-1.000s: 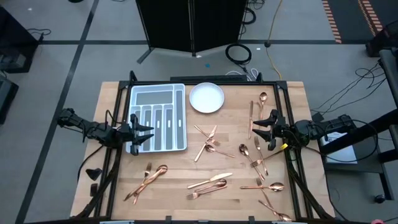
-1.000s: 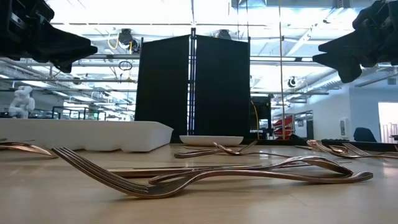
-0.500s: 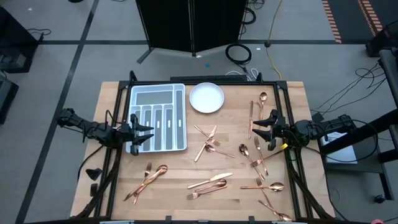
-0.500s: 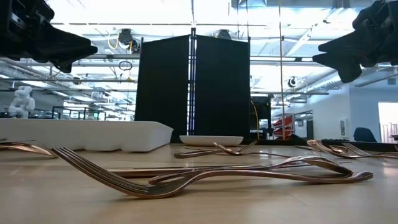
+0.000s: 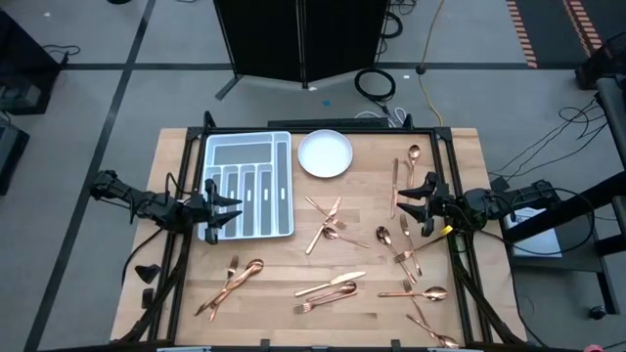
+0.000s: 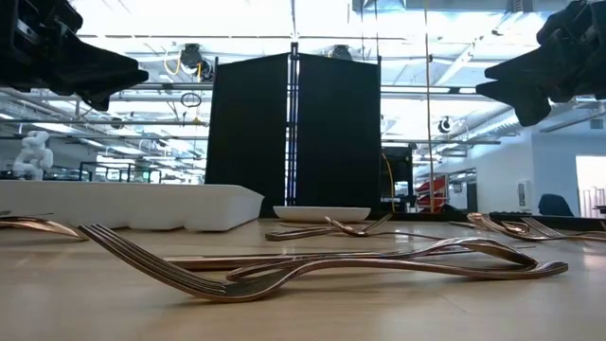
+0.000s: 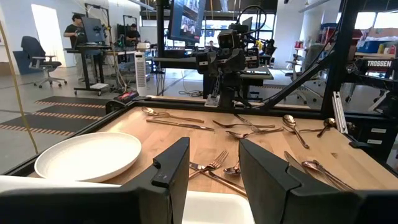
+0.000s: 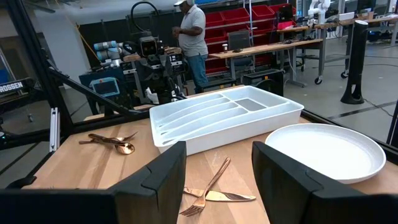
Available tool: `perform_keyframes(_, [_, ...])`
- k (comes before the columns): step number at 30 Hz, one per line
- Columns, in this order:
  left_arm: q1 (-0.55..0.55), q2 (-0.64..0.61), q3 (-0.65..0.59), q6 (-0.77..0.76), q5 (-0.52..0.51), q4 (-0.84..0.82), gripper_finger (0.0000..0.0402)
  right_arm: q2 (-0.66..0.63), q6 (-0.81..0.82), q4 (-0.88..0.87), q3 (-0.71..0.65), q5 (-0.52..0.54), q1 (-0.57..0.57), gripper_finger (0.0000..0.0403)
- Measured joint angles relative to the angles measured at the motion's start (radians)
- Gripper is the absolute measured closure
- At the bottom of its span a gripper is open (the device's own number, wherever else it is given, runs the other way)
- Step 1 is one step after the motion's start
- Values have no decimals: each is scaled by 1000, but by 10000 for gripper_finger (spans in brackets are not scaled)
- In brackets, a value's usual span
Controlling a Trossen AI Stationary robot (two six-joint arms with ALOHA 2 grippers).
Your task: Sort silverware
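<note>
1. Table (image 5: pixel 274 284): sorting appears not yet begun.
2. Tray (image 5: pixel 247 186): every compartment visible is empty.
3. Plate (image 5: pixel 325 154): bare.
4. Left gripper (image 5: pixel 227 209), at tray's left edge, and right gripper (image 5: pixel 414 200), at table's right edge: jaws apart, holding nothing.
5. Silverware (image 5: pixel 331 286): all loose on the wood, scattered centre, right and front.

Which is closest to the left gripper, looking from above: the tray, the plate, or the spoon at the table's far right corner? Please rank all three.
From the left gripper, in the high view:
1. Tray, right beside the gripper, at the table's back left.
2. Plate, just past the tray, back centre.
3. Spoon, across the table near the back right corner, closer to the right gripper.
</note>
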Motion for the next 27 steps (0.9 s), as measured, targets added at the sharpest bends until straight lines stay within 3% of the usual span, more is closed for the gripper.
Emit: perform_keyframes(27, [0,0,0,0,0,0,267,0,-51,57,0,5,-3,229])
